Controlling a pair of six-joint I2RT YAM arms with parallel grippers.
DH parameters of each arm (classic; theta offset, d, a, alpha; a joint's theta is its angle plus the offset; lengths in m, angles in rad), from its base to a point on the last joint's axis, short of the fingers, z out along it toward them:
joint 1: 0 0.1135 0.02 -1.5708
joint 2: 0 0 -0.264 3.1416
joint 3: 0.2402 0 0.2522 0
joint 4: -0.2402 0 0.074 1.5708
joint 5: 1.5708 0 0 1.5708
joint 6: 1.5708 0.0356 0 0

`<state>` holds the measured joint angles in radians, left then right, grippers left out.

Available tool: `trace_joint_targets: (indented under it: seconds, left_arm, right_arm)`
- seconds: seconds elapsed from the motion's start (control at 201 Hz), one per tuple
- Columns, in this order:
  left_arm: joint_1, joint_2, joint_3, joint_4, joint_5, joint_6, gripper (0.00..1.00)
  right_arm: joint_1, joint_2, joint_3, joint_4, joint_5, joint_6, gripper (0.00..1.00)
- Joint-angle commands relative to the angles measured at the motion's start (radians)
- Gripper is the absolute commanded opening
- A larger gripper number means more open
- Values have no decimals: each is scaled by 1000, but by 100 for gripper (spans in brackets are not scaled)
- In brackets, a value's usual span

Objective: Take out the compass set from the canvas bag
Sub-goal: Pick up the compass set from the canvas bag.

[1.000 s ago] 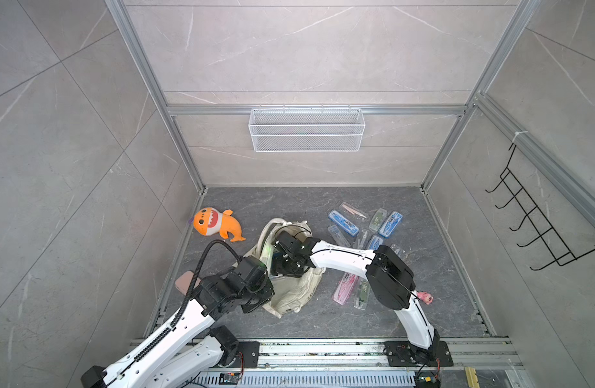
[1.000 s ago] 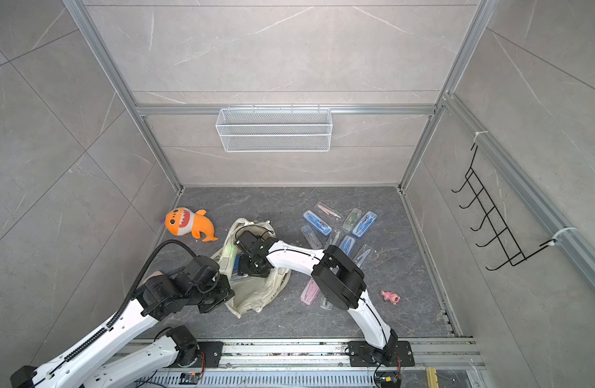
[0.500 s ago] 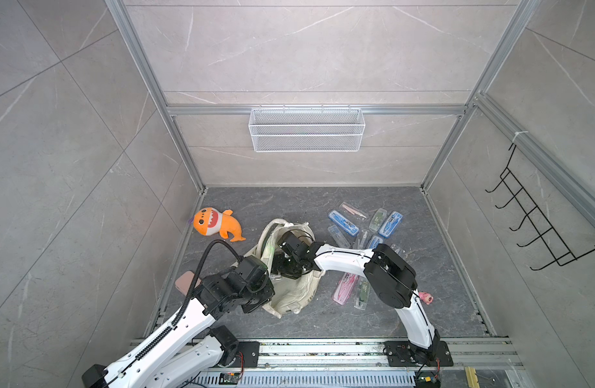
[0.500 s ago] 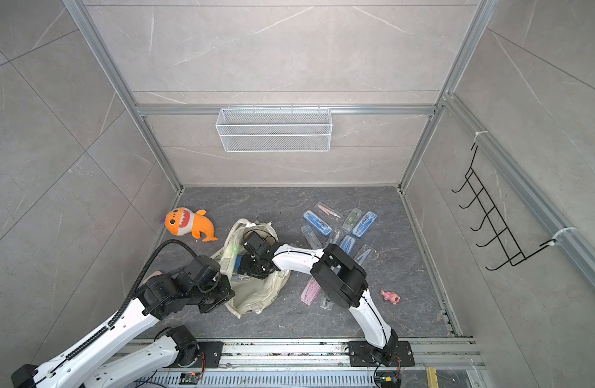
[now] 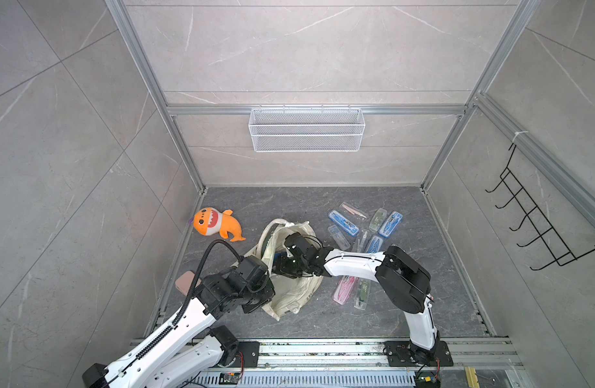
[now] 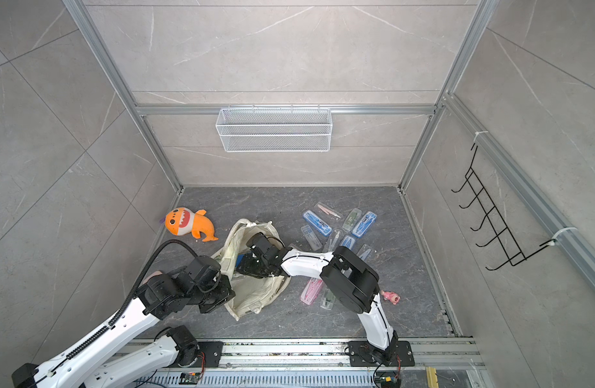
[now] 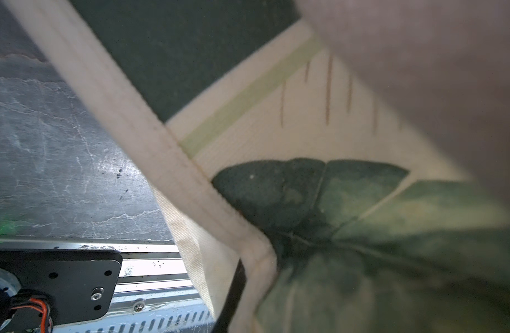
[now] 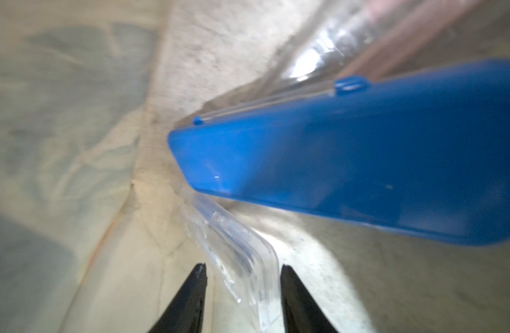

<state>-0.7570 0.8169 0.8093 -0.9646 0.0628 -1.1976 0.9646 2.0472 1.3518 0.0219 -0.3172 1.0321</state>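
Now narrowed from a wider spread a second ago, the jaws of the right gripper [image 8: 243,269] are seen still parted, straddling the end of a clear plastic case [image 8: 233,248] inside the canvas bag [image 5: 291,295]. One tip is pressed to its edge, and no firm grip is yet made. A blue plastic case [image 8: 348,164] is propped just beyond. A compass set is judged close to being seized. The bag's rim is kept pinched in the closed left gripper [image 5: 260,297] on the bench [image 5: 323,322], near other cases [image 5: 344,223] laid out.
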Motion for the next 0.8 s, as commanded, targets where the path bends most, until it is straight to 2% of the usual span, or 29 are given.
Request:
trace_joint_targets:
  seconds: [0.0,0.593,0.793]
  left_arm:
    - [3,-5,11,-3,21,-16,0]
    - [2,-9,18,-9,20,-17,0]
    - [2,-7,21,-11,18,-17,0]
  right_arm:
    - [11,-23,1,29,-17,-23,44]
    - [26,99,118,-24,-60,-29,41]
    - [28,110,118,-28,-65,-31,32]
